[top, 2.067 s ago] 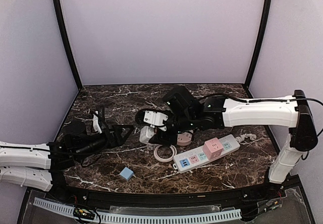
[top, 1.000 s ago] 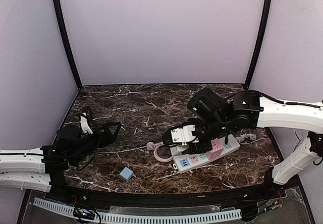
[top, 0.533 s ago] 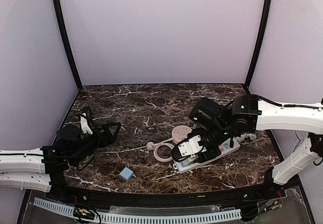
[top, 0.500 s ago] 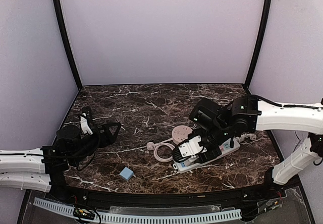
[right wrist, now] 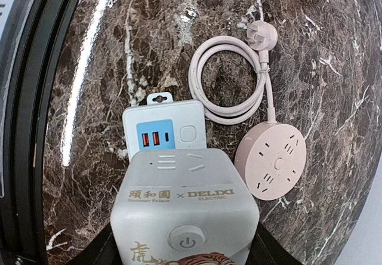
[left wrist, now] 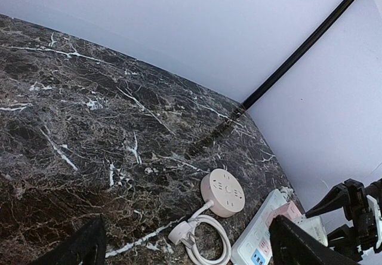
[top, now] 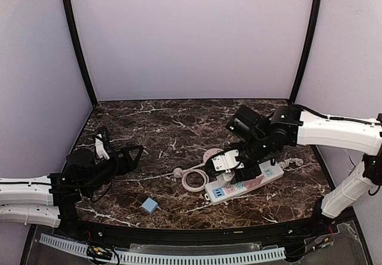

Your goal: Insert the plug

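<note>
Tabletop [top: 155,128]: dark marble, both arms low over it.

Power strip [right wrist: 164,128] lies flat directly under the right gripper [top: 240,168], blue USB end poking out past the jaws in the wrist view.

Right gripper: jaws partly closed, pinching a pale cube adapter [right wrist: 185,199] from both sides. The dark fingers [right wrist: 110,247] hug its flanks. The cube is over the strip; can't tell if it's seated or lifted.

Round pink socket [right wrist: 277,160] sits on the table just beside the right gripper, touching neither the fingers nor the strip.

Its cable [right wrist: 270,101] is looped into a coil next to the strip's USB end.

Plug [right wrist: 262,35] is at the end of that coil, flat on the marble, away from the right gripper on the side toward the left arm. It is not held and not in the strip.

Left gripper [top: 136,156]: jaws spread wide, holding nothing, fingers [left wrist: 86,247] off the table, well apart from the plug and strip.

Small blue block [top: 149,205] sits near the left gripper on its near side, not touched.
</note>
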Robot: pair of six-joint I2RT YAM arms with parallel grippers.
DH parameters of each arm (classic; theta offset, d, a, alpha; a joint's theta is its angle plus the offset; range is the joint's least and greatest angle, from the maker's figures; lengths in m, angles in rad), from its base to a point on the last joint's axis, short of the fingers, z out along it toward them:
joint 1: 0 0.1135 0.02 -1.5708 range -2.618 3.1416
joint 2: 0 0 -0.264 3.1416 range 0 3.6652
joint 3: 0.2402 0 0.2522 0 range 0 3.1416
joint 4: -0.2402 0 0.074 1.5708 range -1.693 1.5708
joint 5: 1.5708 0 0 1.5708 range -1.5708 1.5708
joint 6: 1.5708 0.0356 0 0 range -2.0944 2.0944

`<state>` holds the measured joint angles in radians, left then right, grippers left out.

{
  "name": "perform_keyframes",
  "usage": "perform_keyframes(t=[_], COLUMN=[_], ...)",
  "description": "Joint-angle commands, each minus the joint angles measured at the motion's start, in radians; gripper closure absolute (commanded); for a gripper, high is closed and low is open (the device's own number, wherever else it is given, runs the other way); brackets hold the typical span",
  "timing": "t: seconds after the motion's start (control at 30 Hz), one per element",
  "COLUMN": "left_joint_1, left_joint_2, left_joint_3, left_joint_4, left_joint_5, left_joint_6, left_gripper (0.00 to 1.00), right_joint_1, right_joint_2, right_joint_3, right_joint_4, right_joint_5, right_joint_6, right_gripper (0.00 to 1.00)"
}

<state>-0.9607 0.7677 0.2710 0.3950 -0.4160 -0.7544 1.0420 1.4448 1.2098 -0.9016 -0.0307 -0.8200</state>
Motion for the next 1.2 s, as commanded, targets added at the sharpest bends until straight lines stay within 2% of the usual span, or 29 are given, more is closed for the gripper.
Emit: perform_keyframes(t=[0.0,0.17,0.3,0.43,0.5,0.57,0.73,0.87,1.03,1.17], left_joint_1=[-0.003,-0.003,-0.004,-0.004,-0.003,-0.003,-0.003,-0.003,-0.003,-0.004], left_joint_2=[-0.014,-0.015,-0.020,-0.025,-0.027,-0.028,-0.033,-0.037,-0.035,-0.033], left_joint_3=[-0.026,-0.024,-0.024,-0.025,-0.024,-0.024,-0.026,-0.027,-0.027,-0.026], left_joint_4=[0.019,0.017,0.013,0.003,0.000,0.000,0.001,-0.001,-0.002,-0.001], left_joint_5=[0.005,0.005,0.004,-0.002,-0.004,-0.003,0.000,-0.001,-0.003,-0.003], left_joint_6=[0.015,0.013,0.011,0.005,0.004,0.003,0.001,0.000,-0.001,-0.004], left_gripper=[0.05,0.05,0.05,0.05,0.05,0.05,0.06,0.06,0.06,0.06], right_joint_1=[-0.016,-0.015,-0.013,-0.012,-0.010,0.011,0.089,0.099,0.099,0.097], right_joint_2=[0.051,0.065,0.037,0.129,0.202,0.243,0.291,0.265,0.224,0.179], right_joint_3=[0.062,0.075,0.091,0.213,0.226,0.198,0.199,0.235,0.204,0.175], right_joint_4=[0.002,0.033,0.098,-0.049,-0.127,-0.147,-0.201,-0.267,-0.304,-0.273], right_joint_5=[-0.060,-0.056,-0.020,0.112,0.110,0.076,0.176,0.232,0.261,0.269], right_joint_6=[0.167,0.350,0.583,0.957,1.078,1.149,1.315,1.452,1.537,1.570], right_gripper=[1.00,1.00,1.00,1.00,1.00,1.00,1.00,1.00,1.00,1.00])
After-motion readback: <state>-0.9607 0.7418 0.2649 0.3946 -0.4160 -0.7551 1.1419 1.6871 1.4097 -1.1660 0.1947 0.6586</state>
